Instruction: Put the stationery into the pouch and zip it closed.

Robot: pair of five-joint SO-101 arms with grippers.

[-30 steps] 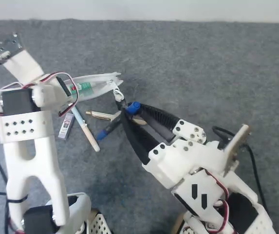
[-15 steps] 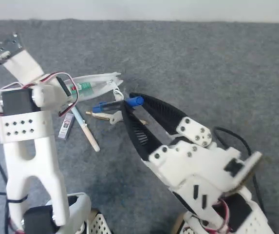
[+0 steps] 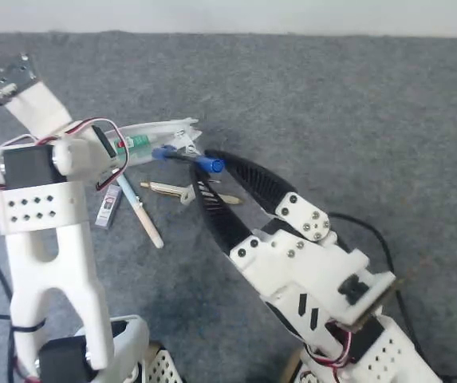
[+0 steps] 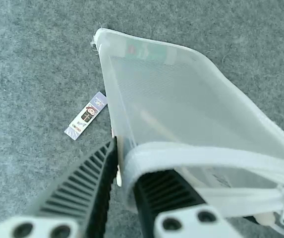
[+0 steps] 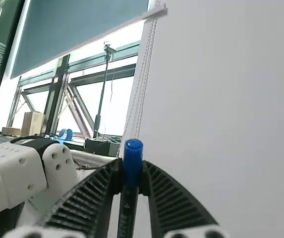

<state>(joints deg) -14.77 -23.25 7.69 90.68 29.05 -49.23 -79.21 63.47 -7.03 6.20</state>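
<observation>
Two pincers were at work in the high view: my right gripper point(image 3: 201, 166) was closed on the blue pen point(image 3: 187, 158), whose far end reached the open edge of the pouch point(image 3: 155, 134) held up over the grey carpet point(image 3: 356, 104) by the left arm. I judged the pen was aimed that way so it could slide straight in, though I could not tell whether it was already touching the pouch. Three loose pieces lay near the pouch, a white pen point(image 3: 142, 212), a tan stick point(image 3: 166, 188) and a small packet point(image 3: 108, 206), so the filling looked far from done. From the left wrist, the left gripper point(image 4: 123, 163) was pinched on the pouch's zip edge, one finger outside and one inside. I took that as propping the mouth open and stopping the pouch from sliding, and the zip pull point(image 4: 280, 225) hung at the end, not yet drawn. From the right wrist, the pen's blue cap stood squarely between the closed fingers point(image 5: 164, 191), a firm enough hold for pushing it in
</observation>
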